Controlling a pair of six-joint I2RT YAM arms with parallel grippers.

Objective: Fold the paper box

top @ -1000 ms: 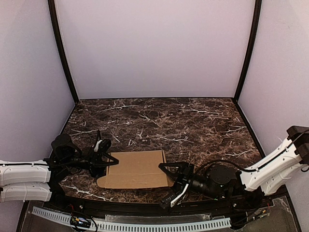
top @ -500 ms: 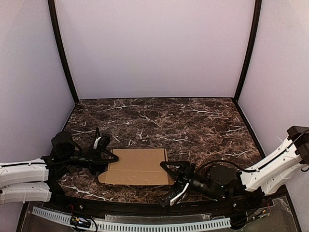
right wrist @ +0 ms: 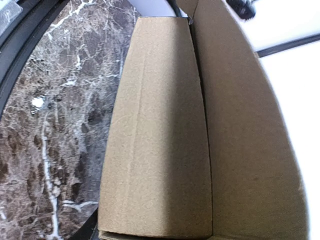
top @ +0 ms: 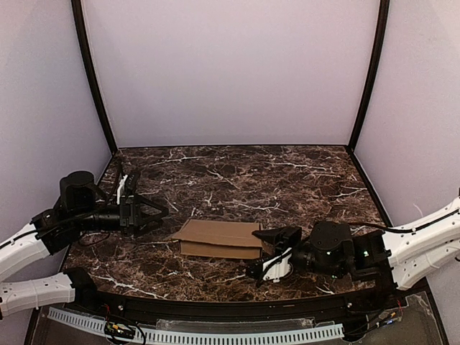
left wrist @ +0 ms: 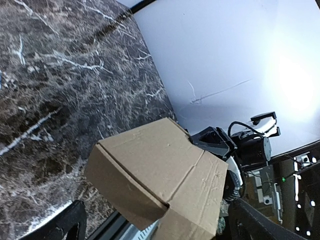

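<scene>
Top external: left gripper (top: 147,208) released, apart; right gripper (top: 272,249) grasps paper box (top: 219,239) edge.

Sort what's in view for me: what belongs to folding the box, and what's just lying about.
Belongs to the job:
- paper box, partly folded
- right pincer, at the box's right end
- left pincer, open, apart from the box

Just there:
- marble table
- white walls
- black corner posts
</scene>
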